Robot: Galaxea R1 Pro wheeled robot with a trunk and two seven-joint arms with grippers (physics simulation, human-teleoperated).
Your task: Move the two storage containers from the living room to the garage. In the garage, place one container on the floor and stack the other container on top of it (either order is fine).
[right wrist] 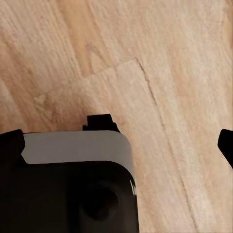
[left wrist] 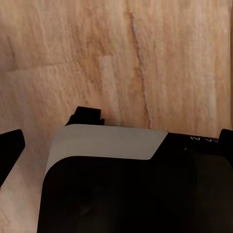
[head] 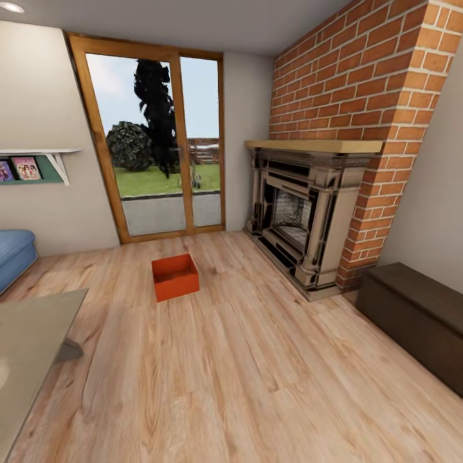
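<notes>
On open wood floor (head: 257, 373) before glass doors (head: 157, 138), bin (head: 175, 277) sits square-ish; gripper states unclear.

Orange-red storage container (head: 175, 276) on light wood-plank floor (head: 257, 373); red brick fireplace (head: 360, 83), dark brown console (head: 418, 315), blue sofa (head: 13, 254), honey-framed glass doors (head: 161, 141).

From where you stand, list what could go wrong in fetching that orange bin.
1. The storage container sits on the wood-plank floor well ahead; driving straight risks nudging it away.
2. The glass table at the left and the dark console at the right narrow the path, so the base could clip them.
3. Just one bin shows here; the second must be found.
</notes>
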